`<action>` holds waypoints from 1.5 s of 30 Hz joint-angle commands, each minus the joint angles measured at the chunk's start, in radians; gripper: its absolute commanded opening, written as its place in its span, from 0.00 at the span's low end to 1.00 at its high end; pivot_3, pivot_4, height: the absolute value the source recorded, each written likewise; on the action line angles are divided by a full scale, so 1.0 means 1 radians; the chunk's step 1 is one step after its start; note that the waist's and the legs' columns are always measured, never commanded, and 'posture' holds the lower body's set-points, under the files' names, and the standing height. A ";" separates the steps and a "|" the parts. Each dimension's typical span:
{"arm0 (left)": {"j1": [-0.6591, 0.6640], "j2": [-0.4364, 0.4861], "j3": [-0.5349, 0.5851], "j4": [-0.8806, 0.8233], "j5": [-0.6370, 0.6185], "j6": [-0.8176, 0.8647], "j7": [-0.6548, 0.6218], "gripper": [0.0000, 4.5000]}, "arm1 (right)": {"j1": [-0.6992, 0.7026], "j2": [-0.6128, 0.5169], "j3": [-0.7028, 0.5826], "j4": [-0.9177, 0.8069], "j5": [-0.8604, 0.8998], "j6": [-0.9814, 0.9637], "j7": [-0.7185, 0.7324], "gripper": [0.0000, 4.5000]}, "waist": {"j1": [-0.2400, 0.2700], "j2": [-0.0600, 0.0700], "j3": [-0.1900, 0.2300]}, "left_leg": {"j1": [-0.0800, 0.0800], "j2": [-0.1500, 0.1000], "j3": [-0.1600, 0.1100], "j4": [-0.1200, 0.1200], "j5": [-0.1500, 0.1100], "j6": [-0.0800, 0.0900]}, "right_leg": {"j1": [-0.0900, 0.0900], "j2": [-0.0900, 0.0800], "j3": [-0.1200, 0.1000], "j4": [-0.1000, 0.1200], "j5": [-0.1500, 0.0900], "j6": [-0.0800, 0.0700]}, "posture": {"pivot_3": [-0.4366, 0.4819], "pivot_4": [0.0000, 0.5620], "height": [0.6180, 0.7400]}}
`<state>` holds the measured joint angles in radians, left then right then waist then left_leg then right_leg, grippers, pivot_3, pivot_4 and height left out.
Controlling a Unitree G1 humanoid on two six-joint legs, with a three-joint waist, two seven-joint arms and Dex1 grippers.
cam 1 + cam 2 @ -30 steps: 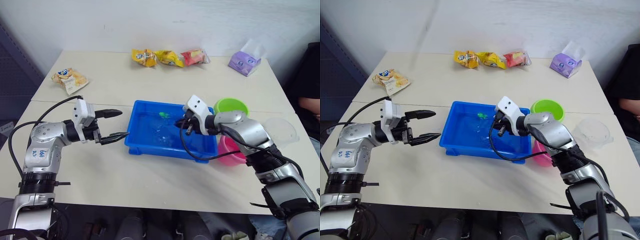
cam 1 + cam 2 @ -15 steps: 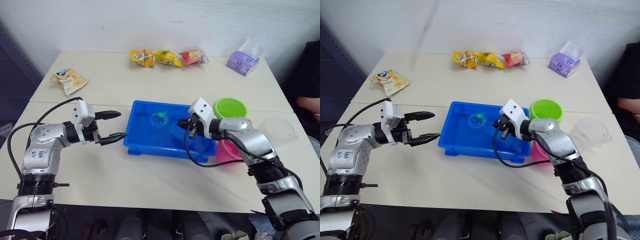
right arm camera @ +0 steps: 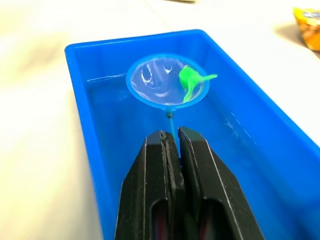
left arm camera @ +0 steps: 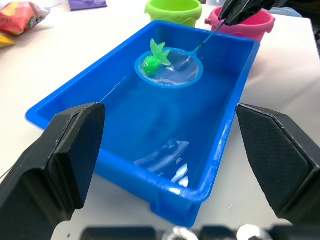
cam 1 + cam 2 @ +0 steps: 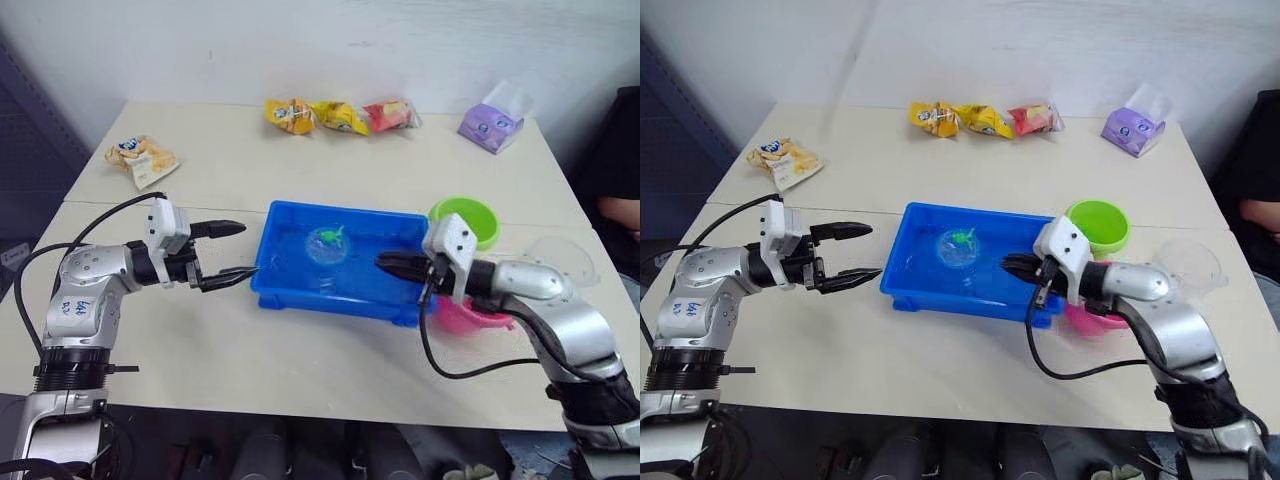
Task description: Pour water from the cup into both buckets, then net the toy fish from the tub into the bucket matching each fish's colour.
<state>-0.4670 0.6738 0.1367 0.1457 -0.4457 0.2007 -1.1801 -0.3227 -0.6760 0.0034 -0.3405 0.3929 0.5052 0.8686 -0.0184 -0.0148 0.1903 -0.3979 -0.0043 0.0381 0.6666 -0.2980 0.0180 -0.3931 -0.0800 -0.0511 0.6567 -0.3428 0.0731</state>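
Between the right gripper's [image 3: 170,150] clenched fingers runs the net's [image 3: 167,86] thin handle; just ahead, its hoop holds a green toy fish [image 3: 190,82] over the water-filled blue tub [image 5: 300,290]. Green bucket [image 5: 465,217] and pink bucket [image 5: 462,315] stand behind that forearm. Beside the tub, the left gripper [image 5: 238,250] hovers spread, empty.

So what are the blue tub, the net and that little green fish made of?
The tub looks like glossy moulded plastic; its rim catches highlights. The net seems a light-blue plastic hoop with fine see-through mesh, probably fabric, on a thin stick. The fish looks like smooth, bright plastic, though rubber can't be ruled out.
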 commanded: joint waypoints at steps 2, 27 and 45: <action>-0.039 -0.051 -0.017 -0.056 -0.035 0.037 0.033 1.00 | 0.047 -0.037 -0.161 -0.070 0.066 0.007 -0.025 0.00 | 0.001 0.000 0.000 | 0.000 0.000 0.000 0.000 0.000 0.000 | 0.000 0.000 0.000 0.000 0.000 0.000 | 0.48 0.27 1.00; -0.140 -0.210 -0.093 -0.055 -0.019 0.026 0.096 1.00 | 0.061 -0.349 -0.321 0.558 -0.347 -0.731 -0.057 0.00 | 0.016 0.000 0.000 | 0.003 0.000 0.004 0.000 0.000 0.000 | 0.002 0.001 0.002 0.000 0.000 0.000 | 0.48 0.27 1.00; -0.113 -0.255 -0.109 -0.074 -0.020 0.010 0.148 1.00 | 0.013 -0.540 -0.154 0.829 -1.019 -1.354 -0.759 0.00 | 0.014 0.000 0.000 | 0.007 0.000 0.009 0.000 0.002 -0.002 | 0.002 0.002 0.007 0.000 0.000 0.000 | 0.48 0.27 1.00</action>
<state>-0.5789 0.4272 0.0270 0.1070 -0.4620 0.2303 -1.0360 -0.2989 -1.1832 -0.1341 0.4871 -0.5730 -0.8243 0.1947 -0.0042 -0.0146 0.1901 -0.3909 -0.0043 0.0474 0.6665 -0.2963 0.0159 -0.3917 -0.0784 -0.0443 0.6567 -0.3428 0.0732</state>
